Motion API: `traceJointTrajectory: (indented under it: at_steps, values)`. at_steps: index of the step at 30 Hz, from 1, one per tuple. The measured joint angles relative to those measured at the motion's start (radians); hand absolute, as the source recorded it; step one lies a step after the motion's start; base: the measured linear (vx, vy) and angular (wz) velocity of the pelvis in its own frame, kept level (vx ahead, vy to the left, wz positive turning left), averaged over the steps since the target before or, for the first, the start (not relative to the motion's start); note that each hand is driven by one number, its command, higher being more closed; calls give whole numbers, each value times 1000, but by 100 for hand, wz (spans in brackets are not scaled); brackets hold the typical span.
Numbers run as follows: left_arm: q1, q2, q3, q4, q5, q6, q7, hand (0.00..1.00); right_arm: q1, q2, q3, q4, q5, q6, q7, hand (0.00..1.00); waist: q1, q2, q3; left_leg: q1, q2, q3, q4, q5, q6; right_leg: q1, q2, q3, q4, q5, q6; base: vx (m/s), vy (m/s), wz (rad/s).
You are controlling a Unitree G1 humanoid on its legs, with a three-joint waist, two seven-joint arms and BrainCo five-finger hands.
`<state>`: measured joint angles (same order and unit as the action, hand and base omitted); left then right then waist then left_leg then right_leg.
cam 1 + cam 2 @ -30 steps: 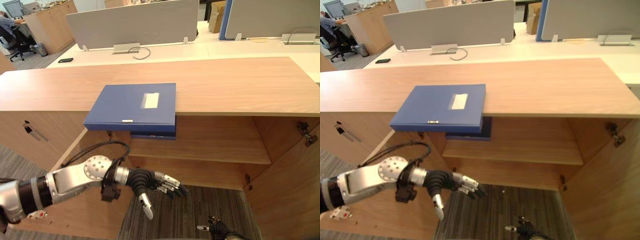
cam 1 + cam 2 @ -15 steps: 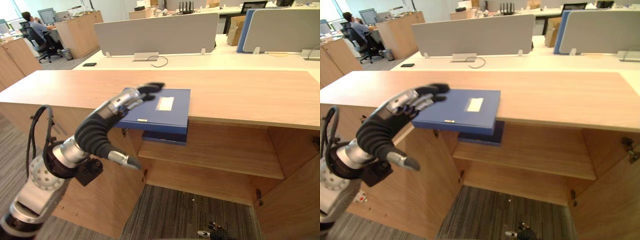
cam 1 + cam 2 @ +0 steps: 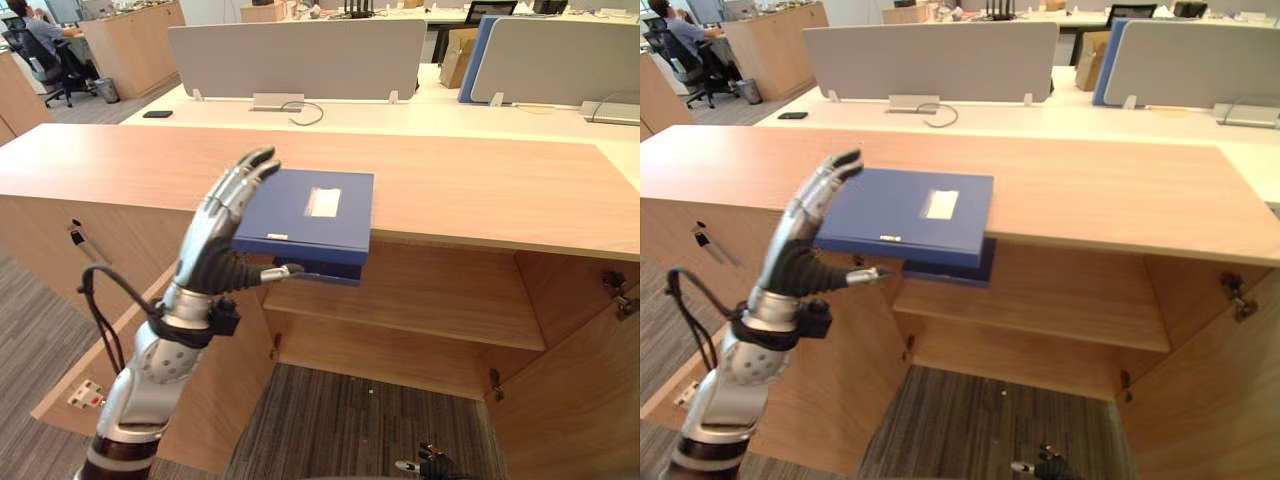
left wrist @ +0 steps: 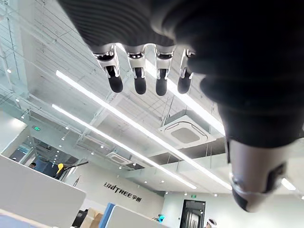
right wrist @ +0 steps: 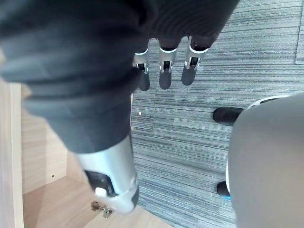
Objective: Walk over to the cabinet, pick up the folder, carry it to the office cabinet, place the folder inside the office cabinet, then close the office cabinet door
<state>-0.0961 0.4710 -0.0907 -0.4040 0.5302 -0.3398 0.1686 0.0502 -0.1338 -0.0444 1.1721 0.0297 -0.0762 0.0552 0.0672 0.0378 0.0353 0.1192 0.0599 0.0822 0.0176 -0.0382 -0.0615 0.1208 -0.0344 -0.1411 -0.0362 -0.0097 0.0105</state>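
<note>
Blue folder (image 3: 310,205) lay flat on the wooden cabinet top (image 3: 480,185), its near edge hanging out past the front lip above the open compartment and inner shelf (image 3: 440,300). Its clipped front edge faced the robot and ran along the cabinet front. Nothing had hold of it.

Key relation: the folder sat just beside the left hand (image 3: 222,235), on the thumb side, i.e. to the robot's right of it. The hand stood upright against the folder's left edge with fingers straight and pointing up, which the left wrist view confirmed by looking at the ceiling. The thumb (image 3: 283,271) stuck out sideways just under the overhanging edge. Whether it touched, I couldn't tell. Hand was spread and empty.

The left hand was clearly the nearer one. The right hand (image 5: 164,71) hung low over the carpet (image 5: 247,71) in front of the cabinet, well apart from the folder, fingers relaxed and empty.

Versus 0.5 s ago: the fingers then reached flat over the folder's near-left corner, and had since tipped upright beside it. At 1.0 s ago the hand was down in front of the compartment. The camera shifted too, but the folder looked to be in the same place on the top.

My read: a grasp from the left was being set up, not closed.
</note>
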Motion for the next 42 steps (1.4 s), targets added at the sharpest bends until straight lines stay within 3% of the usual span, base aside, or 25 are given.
traceJointTrajectory:
  at_steps: [7,17,42]
  values:
    - [-92,121,-80,235,206,10,76,0,-10,-2,7,-2,1,0,-12,0,-23,0,-2,6,2,19,-22,1,2,3,9,11,-37,24,0,-13,13,-8]
    - [-153,222,-105,383,329,43,122,0,-8,-9,7,-2,9,-1,-20,0,-36,0,-2,19,-4,30,-34,1,2,10,1,14,-47,29,3,16,19,-2]
    - [-264,225,-165,768,421,121,142,0,8,-21,7,-23,30,-2,-29,0,-77,-1,0,23,-5,40,-51,15,4,2,6,29,-48,44,7,-19,5,-1]
